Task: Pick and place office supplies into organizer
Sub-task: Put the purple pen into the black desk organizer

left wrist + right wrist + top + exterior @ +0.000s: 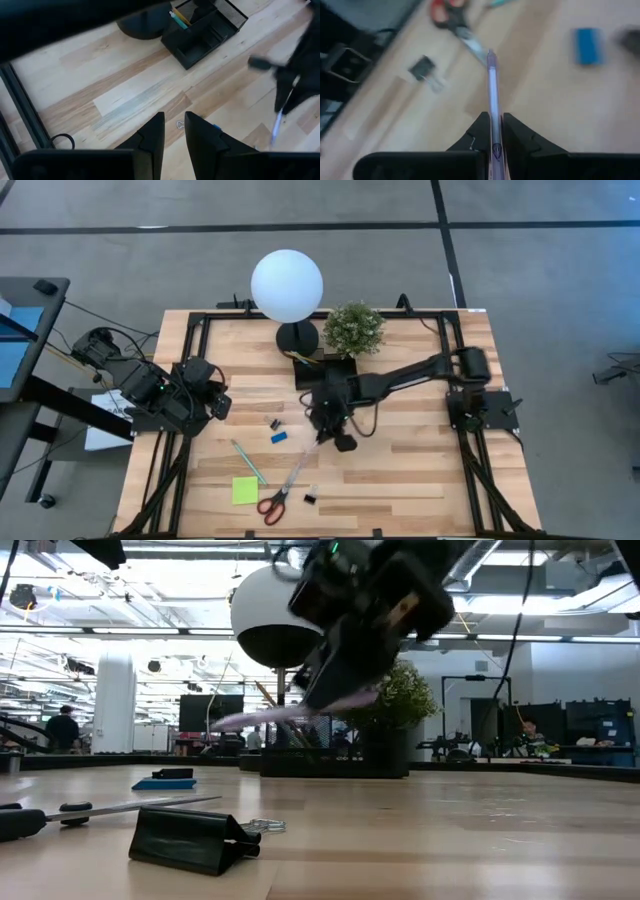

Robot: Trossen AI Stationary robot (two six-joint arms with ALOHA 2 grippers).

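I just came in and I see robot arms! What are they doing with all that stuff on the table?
They are tidying office supplies into the black organizer beside the plant. The right hand is shut on a purple pen and holds it above the table. The left hand waits at the table's left side, holding nothing. Scissors, a green sticky pad, a blue eraser and binder clips lie on the wood.

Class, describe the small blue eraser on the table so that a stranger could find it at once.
Start at the white globe lamp at the table's far edge and come toward the near edge, past its round black base. The blue eraser lies flat on the bare wood, beside a black binder clip. It is the only blue block there.
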